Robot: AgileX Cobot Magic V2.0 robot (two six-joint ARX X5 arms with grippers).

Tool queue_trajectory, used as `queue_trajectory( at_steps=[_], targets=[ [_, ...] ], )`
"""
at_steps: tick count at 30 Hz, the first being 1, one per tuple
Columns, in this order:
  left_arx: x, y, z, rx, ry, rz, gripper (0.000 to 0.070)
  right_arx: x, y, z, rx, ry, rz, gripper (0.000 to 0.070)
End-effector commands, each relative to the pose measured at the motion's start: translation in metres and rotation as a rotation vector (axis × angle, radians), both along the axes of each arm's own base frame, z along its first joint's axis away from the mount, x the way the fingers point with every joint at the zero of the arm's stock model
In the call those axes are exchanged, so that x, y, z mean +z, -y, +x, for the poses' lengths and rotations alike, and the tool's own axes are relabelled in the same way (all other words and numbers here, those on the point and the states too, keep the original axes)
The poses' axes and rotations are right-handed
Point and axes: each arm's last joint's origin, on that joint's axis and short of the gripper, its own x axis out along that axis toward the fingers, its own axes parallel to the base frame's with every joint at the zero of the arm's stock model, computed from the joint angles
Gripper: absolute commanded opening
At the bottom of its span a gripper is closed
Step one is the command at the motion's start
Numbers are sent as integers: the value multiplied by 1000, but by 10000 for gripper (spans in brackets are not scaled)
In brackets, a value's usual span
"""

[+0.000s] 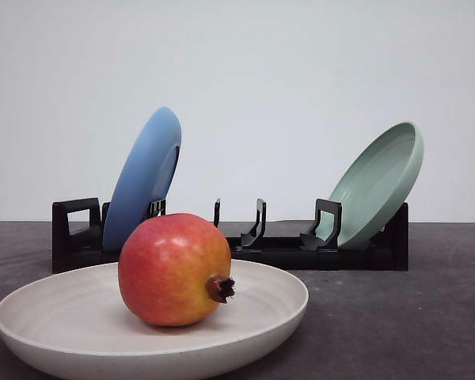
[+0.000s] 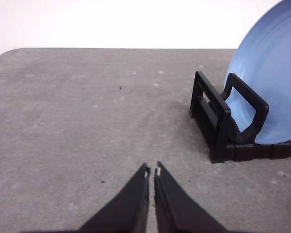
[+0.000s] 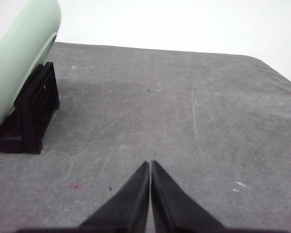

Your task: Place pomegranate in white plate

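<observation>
The pomegranate (image 1: 174, 269), red fading to yellow-orange with a dark crown tip pointing right, rests inside the white plate (image 1: 281, 305) at the near front of the table. No gripper touches either. My left gripper (image 2: 152, 171) is shut with nothing between its fingers, hovering over bare grey table beside the rack's left end. Over bare table to the right of the rack, my right gripper (image 3: 151, 163) is also shut and holds nothing.
A black dish rack (image 1: 277, 252) stands behind the plate. A blue plate (image 1: 142, 178) leans in its left slot and a pale green plate (image 1: 380, 182) in its right slot. The rack's end (image 2: 223, 126) and blue plate (image 2: 271, 73) lie close to the left gripper.
</observation>
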Motion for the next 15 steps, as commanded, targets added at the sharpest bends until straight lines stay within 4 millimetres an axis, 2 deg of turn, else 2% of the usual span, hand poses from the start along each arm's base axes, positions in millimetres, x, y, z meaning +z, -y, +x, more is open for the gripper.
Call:
queue_trajectory(
  at_steps=[1, 15],
  targets=[
    [-3, 0, 0, -5, -13, -5, 0, -1, 0, 0, -3, 5, -4, 0],
    [-3, 0, 0, -5, -13, -5, 0, -1, 0, 0, -3, 5, -4, 0]
  ],
)
